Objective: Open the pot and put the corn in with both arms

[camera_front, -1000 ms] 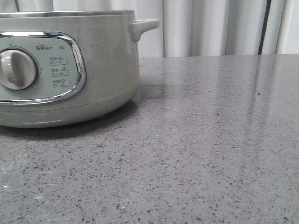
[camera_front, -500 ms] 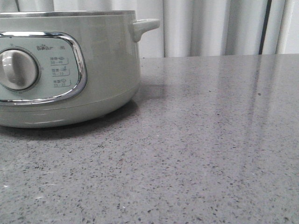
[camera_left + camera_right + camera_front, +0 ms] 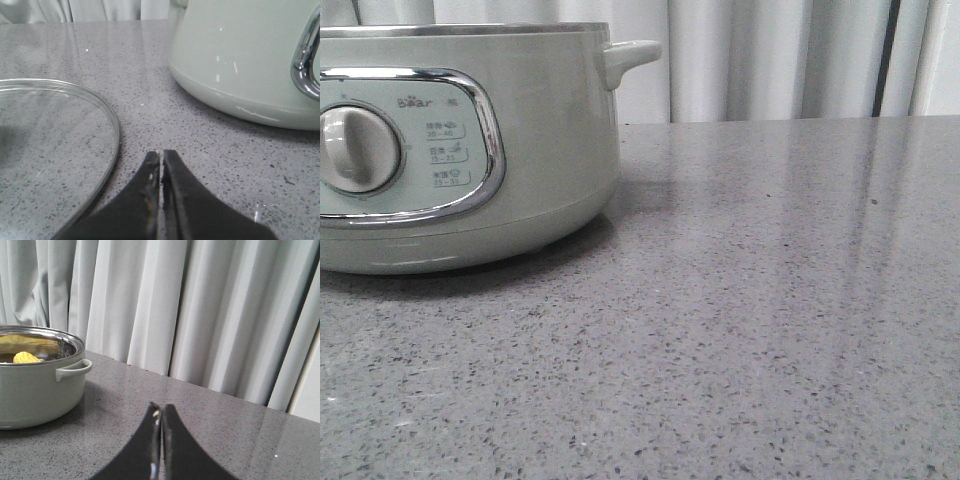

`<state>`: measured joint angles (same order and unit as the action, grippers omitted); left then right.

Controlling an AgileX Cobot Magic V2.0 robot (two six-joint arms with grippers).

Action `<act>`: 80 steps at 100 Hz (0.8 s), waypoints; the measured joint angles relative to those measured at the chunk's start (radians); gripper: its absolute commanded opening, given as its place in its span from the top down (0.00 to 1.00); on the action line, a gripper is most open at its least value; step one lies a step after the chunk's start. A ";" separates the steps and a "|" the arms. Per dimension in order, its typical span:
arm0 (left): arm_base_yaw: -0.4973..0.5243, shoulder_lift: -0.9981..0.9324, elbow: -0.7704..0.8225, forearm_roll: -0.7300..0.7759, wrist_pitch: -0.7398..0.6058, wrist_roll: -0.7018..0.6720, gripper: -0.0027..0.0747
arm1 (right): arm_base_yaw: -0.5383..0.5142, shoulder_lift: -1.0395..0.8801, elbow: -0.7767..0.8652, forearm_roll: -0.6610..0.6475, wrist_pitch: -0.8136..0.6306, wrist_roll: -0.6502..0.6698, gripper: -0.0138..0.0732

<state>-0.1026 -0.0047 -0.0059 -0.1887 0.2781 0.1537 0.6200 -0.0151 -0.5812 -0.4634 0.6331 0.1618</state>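
Lying inside the open round pale grey-green electric pot [image 3: 37, 390], the bright yellow corn cob [image 3: 26, 357] is well apart from the right gripper [image 3: 161, 416], whose jaws are together; the left gripper [image 3: 161, 162], also together, sits between the pot and a clear glass lid [image 3: 55, 150]; long axis unclear

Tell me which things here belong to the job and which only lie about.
Part of the job:
pot, open
corn, inside the pot
glass lid, flat on the table beside the pot
left gripper, shut, empty
right gripper, shut, empty

Just there:
table
curtain
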 measured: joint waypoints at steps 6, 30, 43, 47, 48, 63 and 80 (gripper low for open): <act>0.000 0.000 0.000 0.000 0.002 0.000 0.99 | 0.000 0.000 0.000 0.000 0.000 0.000 0.91; 0.003 0.000 0.000 0.000 0.002 -0.002 0.99 | 0.000 0.000 0.000 0.000 0.000 0.000 0.91; 0.002 0.000 0.000 0.000 0.002 -0.002 0.99 | -0.001 0.000 0.000 0.000 0.000 0.000 0.91; 0.002 0.000 0.000 0.000 0.002 -0.002 0.99 | -0.005 0.000 0.000 0.000 0.000 0.000 0.91; 0.002 0.000 0.000 0.000 0.002 -0.002 0.99 | -0.007 0.000 0.000 0.000 0.000 0.000 0.91; 0.002 0.000 0.000 0.000 0.002 -0.002 0.99 | -0.085 0.000 0.023 0.000 0.024 0.000 0.91; 0.002 0.000 0.000 0.000 0.004 -0.002 0.99 | -0.245 0.000 0.121 0.139 0.042 -0.026 0.91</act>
<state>-0.1002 -0.0047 -0.0059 -0.1887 0.2819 0.1522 0.3754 -0.0151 -0.4602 -0.3245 0.6754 0.1359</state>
